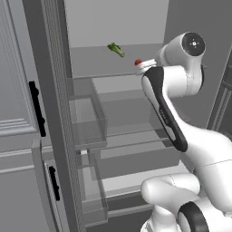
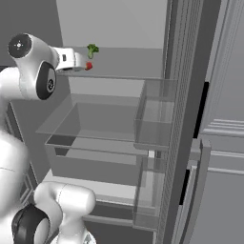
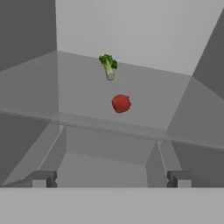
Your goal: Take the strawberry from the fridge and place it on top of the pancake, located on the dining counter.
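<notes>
Arm raised, claw (image 3: 109, 178) spread wide

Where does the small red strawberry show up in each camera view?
Left base view: small round red strawberry upper centre, on the top fridge shelf beside the white wrist.
Right base view: upper left, beside the wrist.
Hand view: centre.
Shared landmark: small green leafy vegetable behind it.

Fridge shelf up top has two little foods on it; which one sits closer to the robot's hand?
The round red strawberry, near the shelf's front edge. The green leafy vegetable lies farther back.
</notes>
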### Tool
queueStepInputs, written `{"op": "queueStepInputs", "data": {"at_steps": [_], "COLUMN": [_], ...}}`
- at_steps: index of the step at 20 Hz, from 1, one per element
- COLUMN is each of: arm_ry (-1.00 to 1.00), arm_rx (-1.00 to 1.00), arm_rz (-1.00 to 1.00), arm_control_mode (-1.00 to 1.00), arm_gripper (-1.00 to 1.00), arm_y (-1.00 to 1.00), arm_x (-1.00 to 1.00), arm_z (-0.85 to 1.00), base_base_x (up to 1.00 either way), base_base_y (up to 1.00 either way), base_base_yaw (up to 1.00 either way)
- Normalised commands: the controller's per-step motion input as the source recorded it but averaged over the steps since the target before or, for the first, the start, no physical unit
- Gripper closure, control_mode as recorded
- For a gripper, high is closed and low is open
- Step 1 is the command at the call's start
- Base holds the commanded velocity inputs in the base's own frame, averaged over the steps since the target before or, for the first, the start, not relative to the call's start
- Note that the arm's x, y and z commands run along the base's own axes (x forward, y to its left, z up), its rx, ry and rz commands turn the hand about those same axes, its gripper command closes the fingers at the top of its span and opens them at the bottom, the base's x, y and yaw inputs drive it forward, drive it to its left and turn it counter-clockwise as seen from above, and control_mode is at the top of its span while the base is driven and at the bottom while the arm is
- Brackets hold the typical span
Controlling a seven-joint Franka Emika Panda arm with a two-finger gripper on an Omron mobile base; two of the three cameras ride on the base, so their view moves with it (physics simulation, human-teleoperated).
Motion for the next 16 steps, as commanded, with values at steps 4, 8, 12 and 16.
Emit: {"op": "queueStepInputs", "data": {"at_steps": [4, 8, 12, 16], "arm_ry": [0.06, 0.01, 0.00, 0.00], "arm_rx": [0.06, 0.05, 0.00, 0.00], "arm_rz": [0.00, 0.00, 0.00, 0.00], "arm_control_mode": [-1.00, -1.00, -1.00, -1.00], "arm_gripper": [-1.00, -1.00, -1.00, -1.00], "arm_y": [-0.16, -0.15, 0.00, 0.00], "arm_x": [0.56, 0.54, 0.62, 0.56], "arm_z": [-0.06, -0.19, -0.10, -0.08], "base_base_x": [0.00, 0.00, 0.00, 0.00], "base_base_y": [0.00, 0.00, 0.00, 0.00], "base_base_yaw": [0.00, 0.00, 0.00, 0.00]}}
